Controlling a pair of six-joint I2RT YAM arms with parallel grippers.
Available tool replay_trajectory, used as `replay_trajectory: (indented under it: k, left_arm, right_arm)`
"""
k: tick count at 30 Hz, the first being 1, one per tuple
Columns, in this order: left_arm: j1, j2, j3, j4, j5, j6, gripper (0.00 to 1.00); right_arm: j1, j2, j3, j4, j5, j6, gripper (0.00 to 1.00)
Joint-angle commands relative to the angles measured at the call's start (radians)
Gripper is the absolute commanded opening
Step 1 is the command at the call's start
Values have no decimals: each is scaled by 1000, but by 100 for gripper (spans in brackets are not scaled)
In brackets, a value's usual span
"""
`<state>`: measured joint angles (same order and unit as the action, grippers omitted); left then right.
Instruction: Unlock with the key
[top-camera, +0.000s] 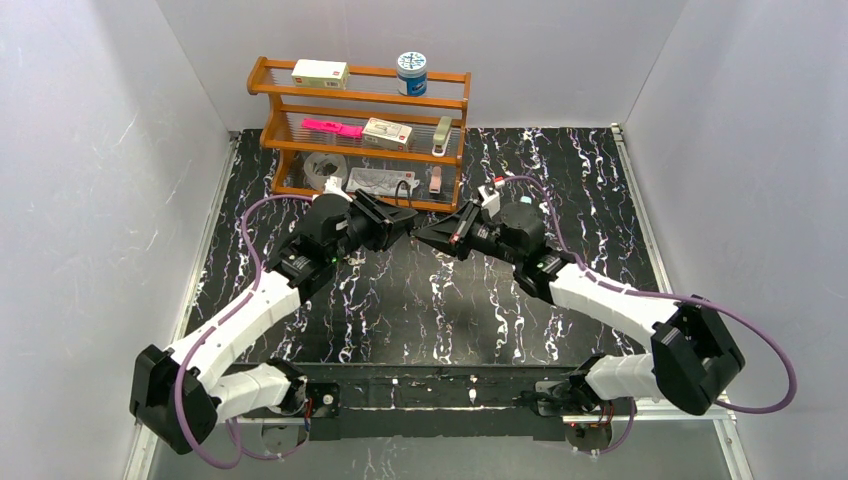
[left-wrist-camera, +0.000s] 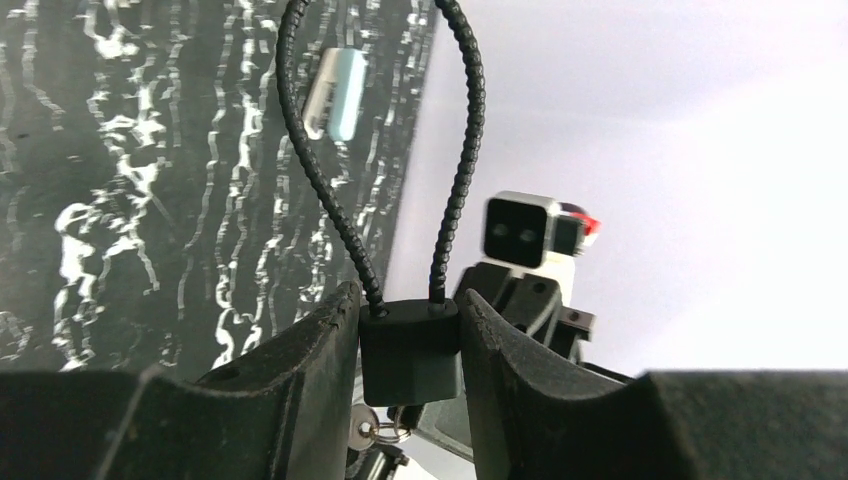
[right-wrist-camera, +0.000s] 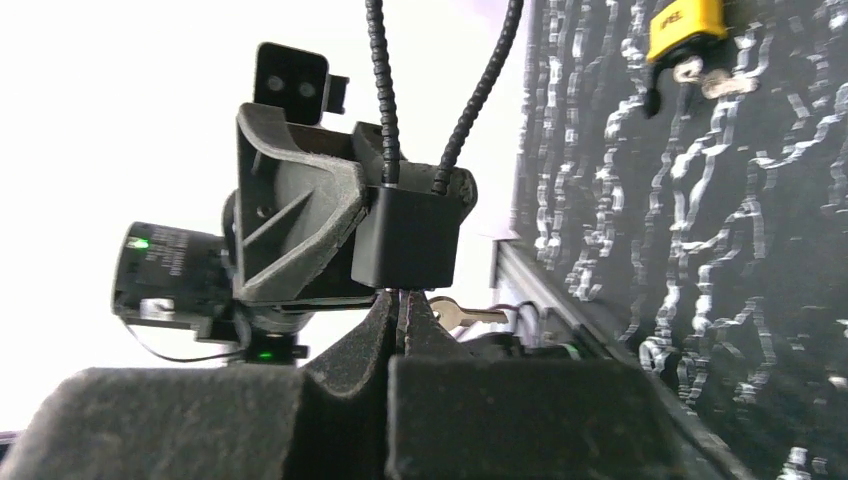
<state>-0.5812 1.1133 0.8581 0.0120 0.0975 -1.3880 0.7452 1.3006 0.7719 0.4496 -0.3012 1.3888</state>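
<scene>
Marbled black tabletop (top-camera: 400, 300) below; mid-frame my left claw (left-wrist-camera: 410, 305) clamps the rigid lock body (left-wrist-camera: 410, 355), and my right claw (right-wrist-camera: 400, 312) pinches its thin, likely slippery key (right-wrist-camera: 452, 313).

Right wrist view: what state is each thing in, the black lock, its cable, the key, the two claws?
black lock: held up in the air.
cable loop: both ends seated in the lock, so locked.
key: at the lock's underside, pinched.
left gripper: shut on the black lock.
right gripper: shut on the key.
yellow padlock: lying on the table, untouched.
</scene>
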Motion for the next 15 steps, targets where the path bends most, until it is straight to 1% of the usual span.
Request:
replay_trajectory:
  k: [1, 5, 9, 15]
  left_arm:
    - [-45, -62, -10, 223, 129, -67, 14]
    - [-45, -85, -25, 254, 103, -67, 14]
    - [-45, -93, -51, 328, 84, -99, 14]
    - [-45, -72, -86, 466, 95, -208, 13]
  right_arm:
    - [19, -34, -66, 206, -3, 211, 1]
    - [19, -50, -138, 294, 10, 345, 1]
    - [20, -52, -209, 450, 38, 462, 1]
    - [19, -27, -222, 594, 95, 521, 1]
